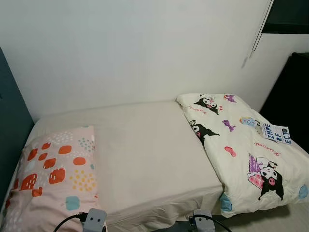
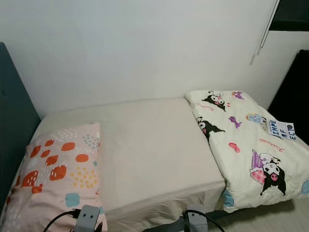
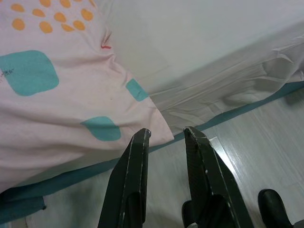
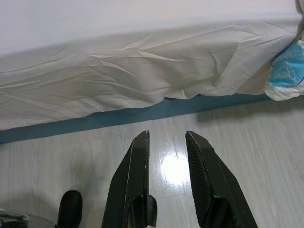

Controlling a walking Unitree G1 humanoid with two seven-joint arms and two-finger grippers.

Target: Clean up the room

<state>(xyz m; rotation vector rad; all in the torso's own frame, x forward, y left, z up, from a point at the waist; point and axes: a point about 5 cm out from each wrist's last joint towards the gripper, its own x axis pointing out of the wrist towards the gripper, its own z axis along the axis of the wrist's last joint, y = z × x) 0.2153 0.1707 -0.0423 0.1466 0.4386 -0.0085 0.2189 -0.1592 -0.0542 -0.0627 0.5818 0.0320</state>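
Hanging open, left gripper (image 3: pixel 166 135) jaws near pillow (image 3: pixel 57 90).

A small printed card (image 1: pixel 277 133) lying on the cartoon-print duvet (image 1: pixel 241 145) reads "IMPE RF ECT".

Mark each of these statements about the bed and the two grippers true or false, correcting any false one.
1. The pink pillow lies at the bed's left end. True.
2. The cartoon-print duvet covers the whole mattress. False: it lies bunched at the right end, leaving the sheet bare.
3. The left gripper grips the pillow. False: it is open, holding nothing.
4. The right gripper hangs open above the floor. True.
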